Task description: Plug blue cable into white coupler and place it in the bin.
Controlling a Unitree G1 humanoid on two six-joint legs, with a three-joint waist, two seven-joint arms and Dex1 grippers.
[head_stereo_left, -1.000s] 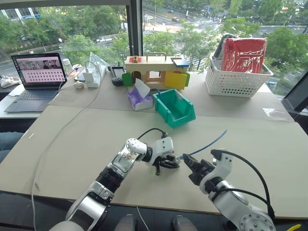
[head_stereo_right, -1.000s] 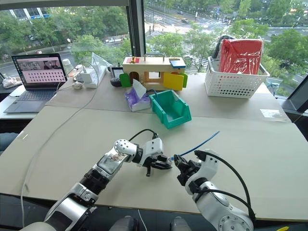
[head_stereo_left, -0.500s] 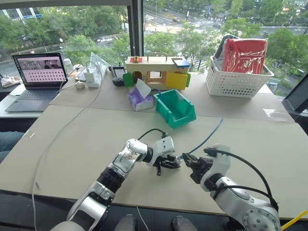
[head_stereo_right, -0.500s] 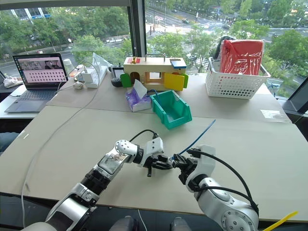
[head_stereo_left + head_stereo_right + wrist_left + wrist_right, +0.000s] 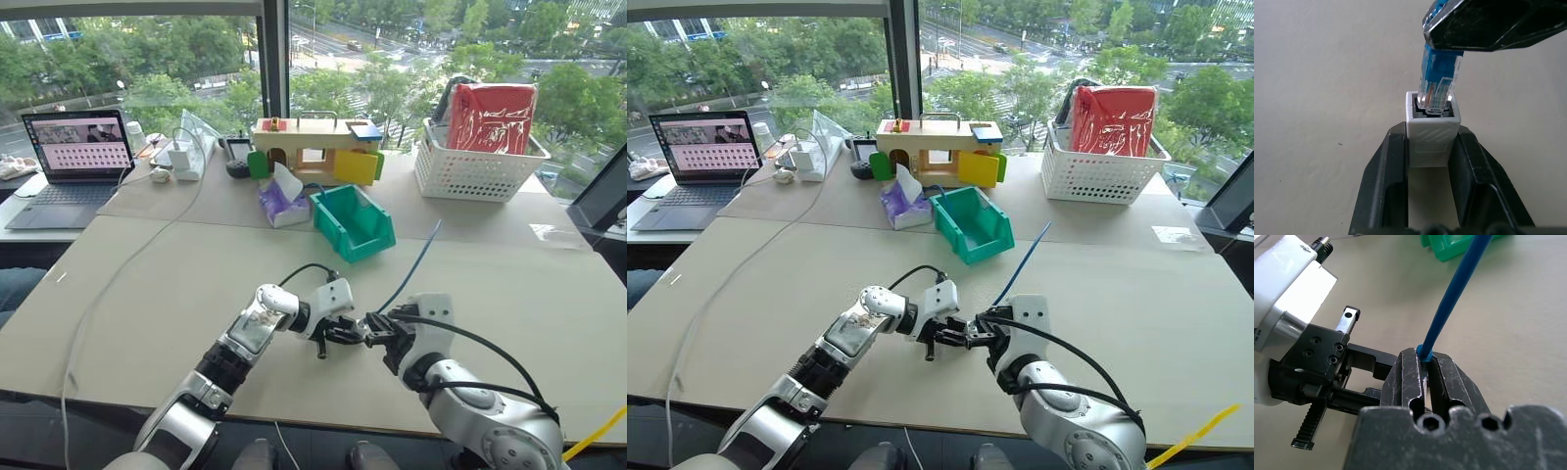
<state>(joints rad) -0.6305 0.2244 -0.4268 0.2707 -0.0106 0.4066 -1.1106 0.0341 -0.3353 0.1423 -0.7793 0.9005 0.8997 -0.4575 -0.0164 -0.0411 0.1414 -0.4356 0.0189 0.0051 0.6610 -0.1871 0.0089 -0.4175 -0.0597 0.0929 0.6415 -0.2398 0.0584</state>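
On a beige table (image 5: 147,284) by windows, left claw (image 5: 1431,147) clamping white coupler (image 5: 1432,131), right claw (image 5: 1426,377) pinching blue cable (image 5: 1454,289).

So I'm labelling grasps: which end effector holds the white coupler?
The left end effector: its two black fingers clamp the white coupler. The right end effector grips the blue cable instead.
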